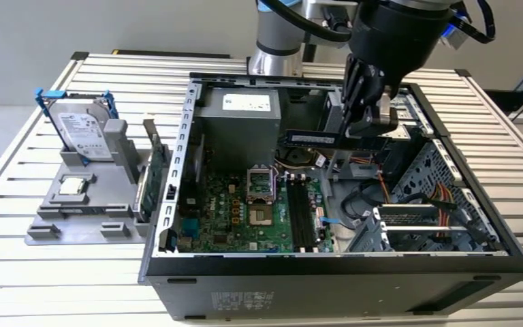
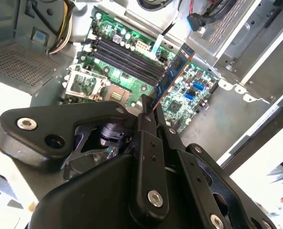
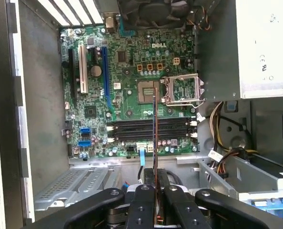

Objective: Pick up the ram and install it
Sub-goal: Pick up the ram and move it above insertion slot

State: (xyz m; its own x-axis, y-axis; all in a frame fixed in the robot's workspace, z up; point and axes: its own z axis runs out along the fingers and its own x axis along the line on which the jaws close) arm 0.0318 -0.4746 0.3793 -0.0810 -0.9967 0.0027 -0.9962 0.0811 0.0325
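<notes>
The ram (image 1: 316,138) is a slim bluish stick with dark chips. It hangs level over the open computer case, with my gripper (image 1: 369,129) shut near its middle. In the second wrist view the ram (image 2: 176,70) juts out from my gripper (image 2: 148,110) above the green motherboard (image 2: 189,98). In the first wrist view the ram (image 3: 154,138) shows edge-on, running out from my gripper (image 3: 156,191) across the black memory slots (image 3: 132,130). The ram is well above the slots (image 1: 299,218) and touches nothing else.
The case (image 1: 334,262) lies open on a slatted metal table (image 1: 25,272). Inside it are a grey power supply (image 1: 239,119), an open processor socket (image 1: 259,184) and a drive cage with cables (image 1: 430,204). At the exterior view's left, a grey stand (image 1: 84,204) holds a silver hard drive (image 1: 84,133) and a green card (image 1: 155,178).
</notes>
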